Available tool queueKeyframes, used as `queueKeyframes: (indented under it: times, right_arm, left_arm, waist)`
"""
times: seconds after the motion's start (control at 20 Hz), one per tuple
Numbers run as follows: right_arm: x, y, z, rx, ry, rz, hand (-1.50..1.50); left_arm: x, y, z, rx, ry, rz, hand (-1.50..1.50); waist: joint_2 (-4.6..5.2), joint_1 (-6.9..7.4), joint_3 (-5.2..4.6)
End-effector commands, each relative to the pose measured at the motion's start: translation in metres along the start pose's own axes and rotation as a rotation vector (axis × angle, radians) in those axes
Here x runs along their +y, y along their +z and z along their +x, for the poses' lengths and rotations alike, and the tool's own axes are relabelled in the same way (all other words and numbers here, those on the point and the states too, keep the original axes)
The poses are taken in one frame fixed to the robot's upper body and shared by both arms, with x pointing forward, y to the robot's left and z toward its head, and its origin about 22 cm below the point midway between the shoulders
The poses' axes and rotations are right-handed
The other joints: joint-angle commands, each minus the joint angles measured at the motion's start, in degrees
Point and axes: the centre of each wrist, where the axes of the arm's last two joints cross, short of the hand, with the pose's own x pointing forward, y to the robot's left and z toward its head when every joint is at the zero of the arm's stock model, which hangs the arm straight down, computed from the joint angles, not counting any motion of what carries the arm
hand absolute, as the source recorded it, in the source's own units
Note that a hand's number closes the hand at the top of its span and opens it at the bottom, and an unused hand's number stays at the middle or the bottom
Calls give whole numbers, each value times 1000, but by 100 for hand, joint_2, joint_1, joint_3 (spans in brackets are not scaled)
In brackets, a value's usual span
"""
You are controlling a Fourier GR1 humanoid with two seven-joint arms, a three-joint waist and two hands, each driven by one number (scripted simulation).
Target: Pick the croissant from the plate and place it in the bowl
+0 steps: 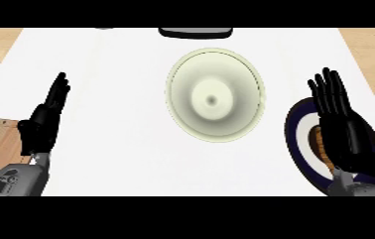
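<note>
A pale cream bowl [214,94] sits in the middle of the white counter, with nothing in it. At the right edge lies a plate [300,134] with a dark blue rim and white ring. On it a brown croissant [319,143] shows only as a sliver, mostly hidden behind my right hand [344,129]. That hand hovers over the plate with fingers straight and pointing away from me. My left hand [45,116] rests at the left side, fingers straight and edge-on, holding nothing.
A light grey flat object with a dark rim [196,32] lies at the counter's far edge behind the bowl. Wooden surface [9,134] shows past the white counter's left and right sides.
</note>
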Motion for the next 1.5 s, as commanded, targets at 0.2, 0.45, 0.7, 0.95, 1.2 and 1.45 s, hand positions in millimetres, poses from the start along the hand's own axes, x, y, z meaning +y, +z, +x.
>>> queueKeyframes:
  times: [0.2,0.45,0.7,0.95,1.2,1.45]
  right_arm:
    - [-48,54,-21,346,206,417,150]
    - [-85,81,-36,127,402,-79,-150]
    - [-106,111,-35,-96,251,-73,-150]
    - [-122,111,30,-109,396,-110,-150]
    - [-145,80,78,44,561,-124,-150]
    - [-138,65,92,226,535,-30,-150]
  left_arm:
    - [-40,-4,26,-3,165,-96,0]
    - [-85,9,33,25,239,-121,0]
    - [-79,12,41,25,229,-168,0]
    - [-84,23,43,19,232,-150,0]
    - [-85,28,58,27,221,-158,0]
    - [-102,24,55,19,232,-151,0]
  waist:
    - [-173,-40,244]
    - [-188,-202,266]
    - [-176,-57,244]
    - [-178,-57,232]
    - [-178,4,228]
    - [-164,4,231]
